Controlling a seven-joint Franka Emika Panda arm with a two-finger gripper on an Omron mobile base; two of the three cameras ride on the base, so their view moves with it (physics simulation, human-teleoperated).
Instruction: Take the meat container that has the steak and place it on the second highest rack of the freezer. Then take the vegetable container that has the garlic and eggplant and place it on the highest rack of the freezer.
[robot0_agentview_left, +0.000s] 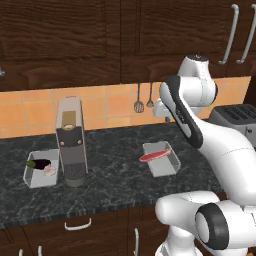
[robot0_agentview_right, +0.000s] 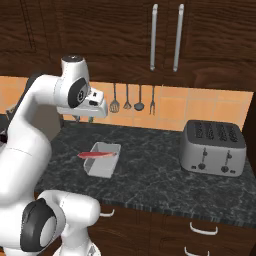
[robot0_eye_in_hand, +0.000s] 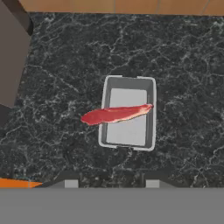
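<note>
Gripper above the steak tray

At hand-view centre, a flat red steak (robot0_eye_in_hand: 116, 114) overhangs its grey rectangular tray (robot0_eye_in_hand: 151, 113); the dark two-finger gripper (robot0_eye_in_hand: 108, 181) hangs partly spread, holding nothing.

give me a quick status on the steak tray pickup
Gripper open, above the counter, holding nothing. Steak lies across the meat container, one end overhanging its rim. Nothing between them.

The steak (robot0_eye_in_hand: 114, 114), a long flat red slab, is laid across the grey meat container (robot0_eye_in_hand: 150, 113), one end hanging over its rim. The eggplant (robot0_agentview_left: 39, 163) and garlic (robot0_agentview_left: 49, 171) are kept in the vegetable container (robot0_agentview_left: 31, 179).
</note>
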